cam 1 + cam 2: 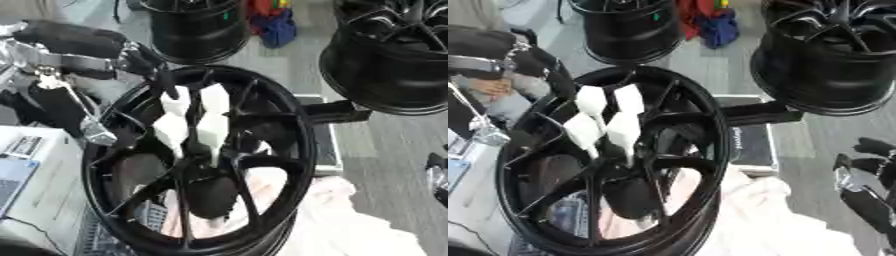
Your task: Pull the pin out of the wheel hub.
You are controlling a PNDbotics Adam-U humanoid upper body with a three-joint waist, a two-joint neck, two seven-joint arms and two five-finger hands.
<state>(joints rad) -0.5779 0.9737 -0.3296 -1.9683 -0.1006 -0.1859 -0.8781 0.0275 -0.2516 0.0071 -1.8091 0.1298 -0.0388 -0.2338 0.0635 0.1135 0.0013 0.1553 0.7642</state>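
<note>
1. The wheel hub [197,160] is a big black wheel with thin spokes. It stands in the middle of both views and leans a little to the left.
2. I cannot pick out the pin. Where the spokes meet, low in the wheel, stand four pegs with white heads.
3. The left hand [188,122] is at the wheel's upper left rim. It comes in from the upper left.
4. Its fingers [588,131] are black and silver. They point down toward the middle of the wheel and stand apart.
5. I cannot tell if the fingers hold anything. Their tips end near the wheel's upper left rim, one of them by a white peg.
6. The left arm [74,47] is black with silver parts. It crosses the top left rim of the wheel.
7. The right hand [868,175] shows at the right edge of the right eye view. It is black and silver, well apart from the wheel, and touches nothing. I cannot tell how its fingers stand.
8. A pale pink cloth [341,220] lies under and beside the wheel at the lower right.
9. A black block [759,114] sits just behind the wheel's right rim.
10. Two more black wheels stand farther back, one at the top middle [197,30] and one at the upper right [389,60].
11. A white box [35,165] is at the lower left, beside the wheel.
</note>
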